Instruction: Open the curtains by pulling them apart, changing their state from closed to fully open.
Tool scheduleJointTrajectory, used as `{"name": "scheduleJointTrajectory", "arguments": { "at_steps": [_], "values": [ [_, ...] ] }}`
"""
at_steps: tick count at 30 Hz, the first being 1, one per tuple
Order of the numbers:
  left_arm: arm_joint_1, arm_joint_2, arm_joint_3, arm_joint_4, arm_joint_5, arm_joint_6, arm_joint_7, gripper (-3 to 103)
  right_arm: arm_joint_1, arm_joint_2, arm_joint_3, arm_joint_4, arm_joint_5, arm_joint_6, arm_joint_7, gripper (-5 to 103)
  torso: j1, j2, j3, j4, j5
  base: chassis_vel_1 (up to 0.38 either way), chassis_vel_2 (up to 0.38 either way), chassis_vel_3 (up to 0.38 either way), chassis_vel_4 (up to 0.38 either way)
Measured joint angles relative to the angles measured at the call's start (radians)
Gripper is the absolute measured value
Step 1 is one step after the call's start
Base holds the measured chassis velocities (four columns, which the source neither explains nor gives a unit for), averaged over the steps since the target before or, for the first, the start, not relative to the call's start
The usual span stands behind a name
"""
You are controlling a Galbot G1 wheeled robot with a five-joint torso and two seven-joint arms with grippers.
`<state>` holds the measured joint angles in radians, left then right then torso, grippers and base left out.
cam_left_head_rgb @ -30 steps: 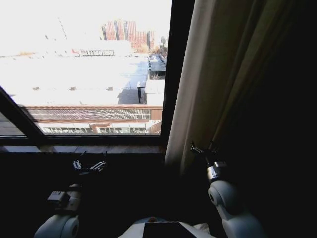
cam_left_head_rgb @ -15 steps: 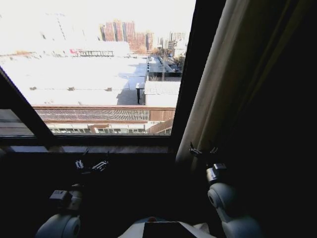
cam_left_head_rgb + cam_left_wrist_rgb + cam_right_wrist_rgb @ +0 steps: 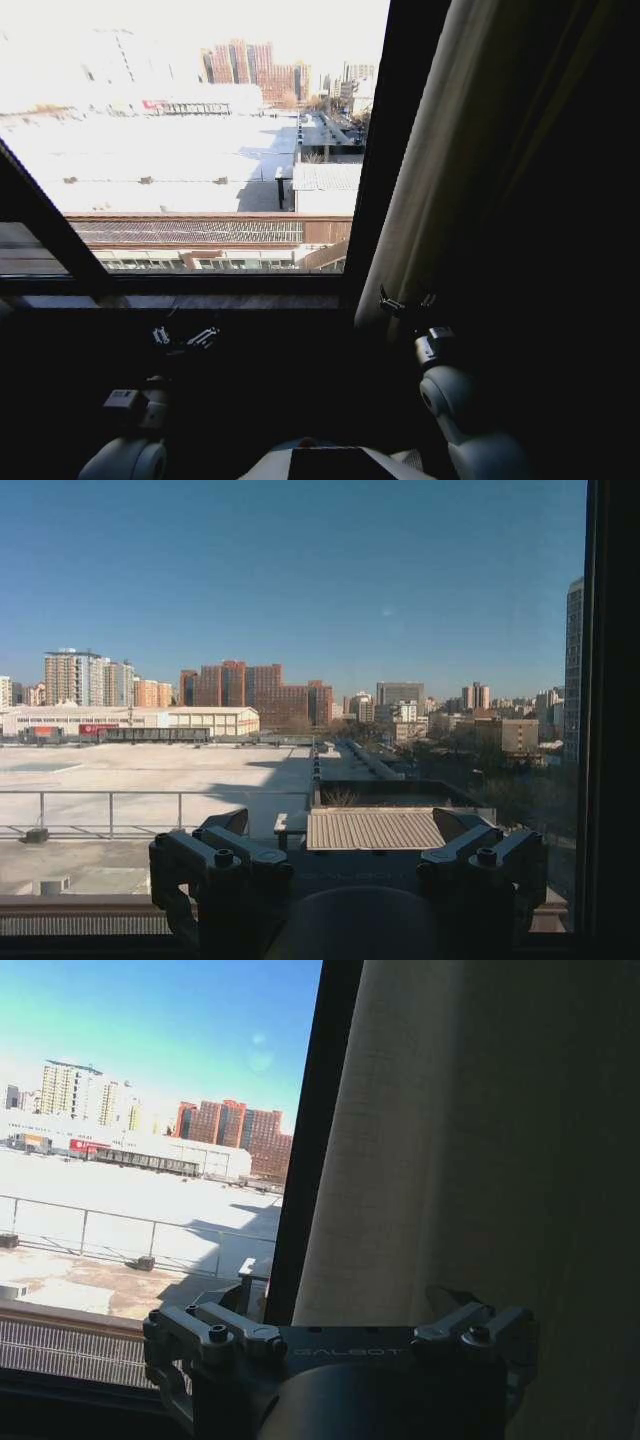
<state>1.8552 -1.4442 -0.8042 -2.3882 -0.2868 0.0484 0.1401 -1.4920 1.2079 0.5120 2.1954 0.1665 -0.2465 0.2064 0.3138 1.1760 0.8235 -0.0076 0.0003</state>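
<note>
Right curtain [image 3: 450, 170] bunched aside, window bare.
Right gripper [image 3: 408, 301] fingers apart at its hem; left gripper [image 3: 183, 336] apart, idle; left panel likely next.

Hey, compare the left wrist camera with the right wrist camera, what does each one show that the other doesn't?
Left wrist view alone: the open left gripper facing bare glass, with no fabric near it, and a low corrugated roof just outside.

Right wrist view alone: the bunched cream curtain hanging beside the dark window frame bar, with the open right gripper close in front of its folds.

Both: open fingers with nothing between them, the red-brown tower blocks, blue sky and the pale flat rooftop outside.
</note>
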Motion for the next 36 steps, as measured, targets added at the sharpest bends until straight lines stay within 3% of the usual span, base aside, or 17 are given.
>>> {"name": "scheduleJointTrajectory", "arguments": {
  "at_steps": [36],
  "values": [
    [-0.009, -0.022, 0.016, 0.008, 0.029, 0.000, 0.000, 100, 0.048, 0.002, -0.015, -0.051, 0.014, -0.002, -0.002, 100, 0.000, 0.000, 0.000, -0.0002, 0.0000, -0.031, 0.029, 0.030, -0.036]
  ]
}}
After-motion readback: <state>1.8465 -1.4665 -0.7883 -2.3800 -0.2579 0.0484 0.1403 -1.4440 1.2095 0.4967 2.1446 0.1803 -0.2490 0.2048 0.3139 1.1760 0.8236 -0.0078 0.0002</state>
